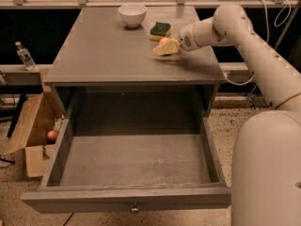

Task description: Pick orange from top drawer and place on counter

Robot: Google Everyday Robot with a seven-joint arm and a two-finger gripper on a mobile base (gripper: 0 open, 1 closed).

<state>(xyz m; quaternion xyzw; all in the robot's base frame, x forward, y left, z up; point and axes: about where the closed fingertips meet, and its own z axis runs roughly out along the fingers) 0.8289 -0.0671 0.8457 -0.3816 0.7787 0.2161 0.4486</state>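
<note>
The top drawer (127, 197) is pulled wide open at the front, and I see nothing inside it. The counter (103, 51) is the grey cabinet top above it. My gripper (165, 47) is low over the counter's right part, just in front of a green sponge. Its pale yellow fingers (168, 48) are open around the orange (163, 40), which shows only as a small orange patch between them, at or just above the counter surface.
A white bowl (132, 14) and a green sponge (161, 29) sit at the back of the counter. A cardboard box (33, 126) holding a reddish fruit (52, 135) stands on the floor to the left. A water bottle (23, 55) stands on a ledge at left.
</note>
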